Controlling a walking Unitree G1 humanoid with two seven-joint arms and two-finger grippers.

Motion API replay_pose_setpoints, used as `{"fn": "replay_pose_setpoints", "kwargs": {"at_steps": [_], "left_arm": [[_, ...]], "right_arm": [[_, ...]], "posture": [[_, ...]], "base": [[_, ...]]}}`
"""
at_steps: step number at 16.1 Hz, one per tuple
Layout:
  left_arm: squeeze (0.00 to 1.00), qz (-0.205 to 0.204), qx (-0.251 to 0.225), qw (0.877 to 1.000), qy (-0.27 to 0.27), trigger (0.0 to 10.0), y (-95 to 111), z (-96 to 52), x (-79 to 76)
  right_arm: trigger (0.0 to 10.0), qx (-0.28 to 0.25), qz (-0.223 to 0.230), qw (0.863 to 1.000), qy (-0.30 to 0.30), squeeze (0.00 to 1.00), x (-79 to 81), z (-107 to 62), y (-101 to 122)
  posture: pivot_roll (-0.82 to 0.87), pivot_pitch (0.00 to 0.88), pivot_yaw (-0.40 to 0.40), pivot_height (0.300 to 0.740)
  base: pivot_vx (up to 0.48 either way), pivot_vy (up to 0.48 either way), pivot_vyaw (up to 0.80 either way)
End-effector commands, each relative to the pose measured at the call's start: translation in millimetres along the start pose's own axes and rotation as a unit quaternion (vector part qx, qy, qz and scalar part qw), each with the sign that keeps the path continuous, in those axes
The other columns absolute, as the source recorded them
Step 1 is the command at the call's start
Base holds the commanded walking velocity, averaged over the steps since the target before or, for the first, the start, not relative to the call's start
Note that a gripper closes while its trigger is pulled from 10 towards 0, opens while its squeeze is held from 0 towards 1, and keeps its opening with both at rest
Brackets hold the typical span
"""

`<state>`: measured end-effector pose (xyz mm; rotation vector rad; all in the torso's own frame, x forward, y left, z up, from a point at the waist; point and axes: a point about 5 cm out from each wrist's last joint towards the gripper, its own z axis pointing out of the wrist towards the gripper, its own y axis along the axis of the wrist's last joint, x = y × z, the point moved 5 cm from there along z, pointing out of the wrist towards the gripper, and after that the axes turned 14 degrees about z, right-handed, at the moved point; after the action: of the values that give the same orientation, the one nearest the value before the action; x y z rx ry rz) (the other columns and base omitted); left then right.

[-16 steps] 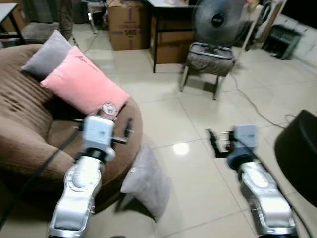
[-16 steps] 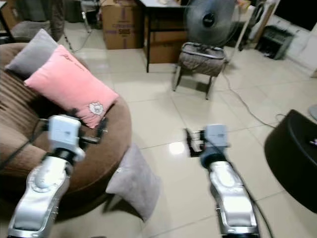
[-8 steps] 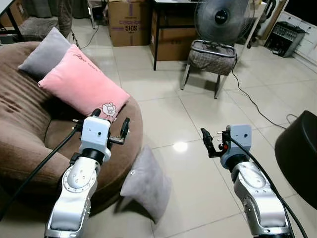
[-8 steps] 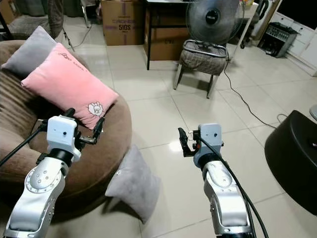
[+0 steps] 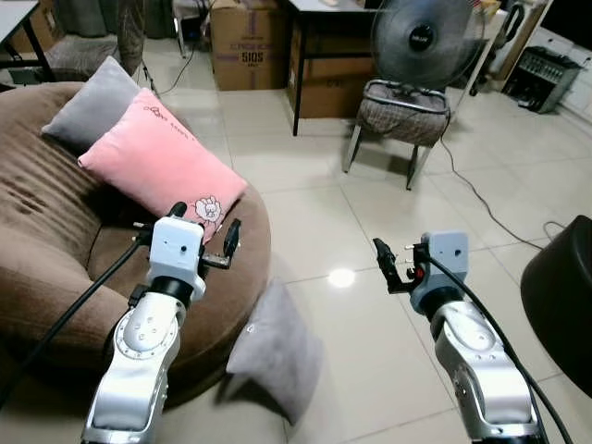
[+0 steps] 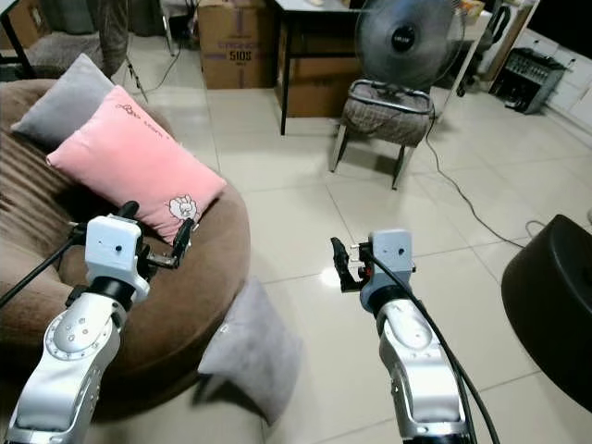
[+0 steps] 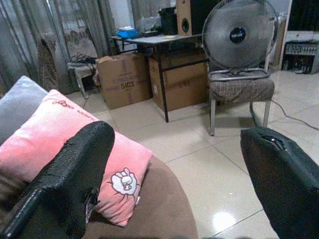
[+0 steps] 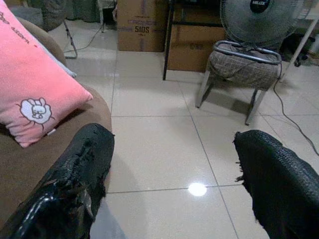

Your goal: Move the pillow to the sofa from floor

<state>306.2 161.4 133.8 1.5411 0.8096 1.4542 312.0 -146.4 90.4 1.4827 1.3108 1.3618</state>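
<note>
Leaning against the curved front edge of the brown sofa (image 5: pixel 55 231), the grey pillow (image 5: pixel 276 350) stands tilted on the tiled floor (image 5: pixel 370 222), its lower corner on the tiles and its upper edge touching the sofa's side. No gripper touches it. The left gripper (image 5: pixel 203 233) hangs above the sofa's front rim, its two black fingers (image 7: pixel 75 179) spread wide with nothing between them. The right gripper (image 5: pixel 387 266) is held over bare floor, well apart from the pillow, and its fingers (image 8: pixel 79 169) are likewise parted and empty. On the sofa seat a pink pillow (image 5: pixel 162 166) with a small rabbit print lies toward the front rim, overlapping a second grey cushion (image 5: pixel 92 104) resting against the back edge. Farther off across the floor stand a chair (image 5: pixel 400 116) with a fan (image 5: pixel 421 37) on it, a dark table (image 5: pixel 319 23) and cardboard boxes (image 5: pixel 245 46). A black rounded object (image 5: pixel 560 305) sits at the right edge of the floor.
</note>
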Motion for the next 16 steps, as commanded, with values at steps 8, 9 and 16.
{"fn": "replay_pose_setpoints", "kwargs": {"at_steps": [8, 9, 16], "left_arm": [[0.00, 0.001, -0.006, 1.000, -0.005, 10.0, 3.3, 3.4, -1.0], [0.00, 0.001, -0.006, 1.000, -0.005, 10.0, 3.3, 3.6, -1.1], [0.00, 0.002, -0.007, 1.000, -0.004, 10.0, 3.5, 4.6, -0.8]], "right_arm": [[10.0, -0.005, -0.003, 1.000, -0.012, 0.00, -7.0, 0.5, 3.0], [10.0, -0.005, -0.003, 1.000, -0.012, 0.00, -7.2, 0.7, 3.1], [10.0, -0.005, -0.003, 1.000, -0.009, 0.00, -6.0, 2.0, 3.1]], "posture": [[0.11, 0.000, -0.049, 0.740], [0.11, 0.000, -0.049, 0.740], [0.12, 0.000, -0.052, 0.740]], "base": [[0.353, 0.000, -0.13], [0.352, 0.000, 0.00], [0.353, 0.000, 0.00]]}}
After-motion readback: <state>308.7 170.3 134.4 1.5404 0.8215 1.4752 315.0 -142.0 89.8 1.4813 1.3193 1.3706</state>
